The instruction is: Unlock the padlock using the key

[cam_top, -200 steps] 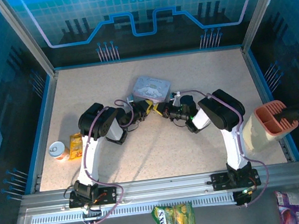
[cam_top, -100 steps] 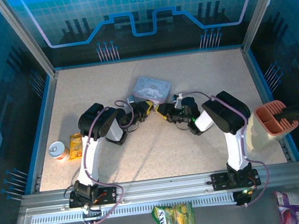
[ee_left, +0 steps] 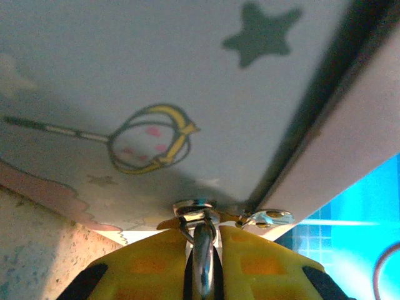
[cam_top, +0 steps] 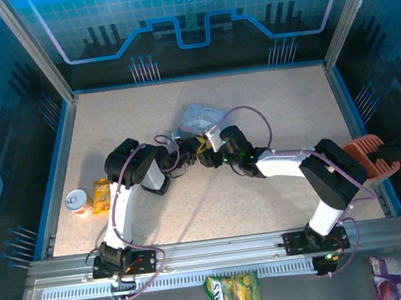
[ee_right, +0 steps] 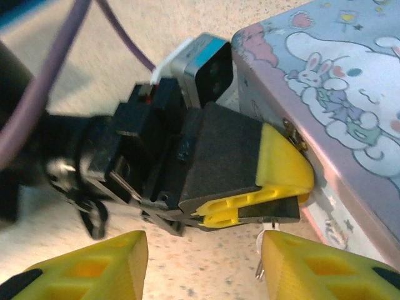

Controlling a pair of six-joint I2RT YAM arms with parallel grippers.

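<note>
Speckled beige tabletop [cam_top: 216, 214] inside a blue-lit enclosure, as I view it from the operator's station.

Nearest to me, outside the front rail, lie a yellow-green snack bag [cam_top: 234, 296] and a purple packet [cam_top: 395, 276]. Their print is too small for me to read. Farther in, a small can [cam_top: 79, 201] and a yellow packet [cam_top: 102, 195] sit touching at the left edge, well apart from the work. An orange-topped holder [cam_top: 373, 158] stands at the right edge, partly hidden behind the right arm's elbow.

Both arms reach inward and meet at the near side of a grey tin [cam_top: 200, 117] at mid-table. The tin carries a pastel cartoon of a white rabbit, with stars and a small wand on its wall. I can read no writing on it.

The right gripper [ee_right: 205, 265] hangs with its yellow fingers spread wide and nothing between them, facing the left gripper's side.

The left gripper [ee_left: 201, 240] has its fingers nearly pressed together, pinching the padlock [ee_left: 198, 212] against the tin's wall. I see its silver loop and stem. Its dark body is hidden between the pads. A second bright metal bit [ee_left: 269, 217] lies just beside the loop, and I cannot identify it. The tin's wall blocks everything beyond.
</note>
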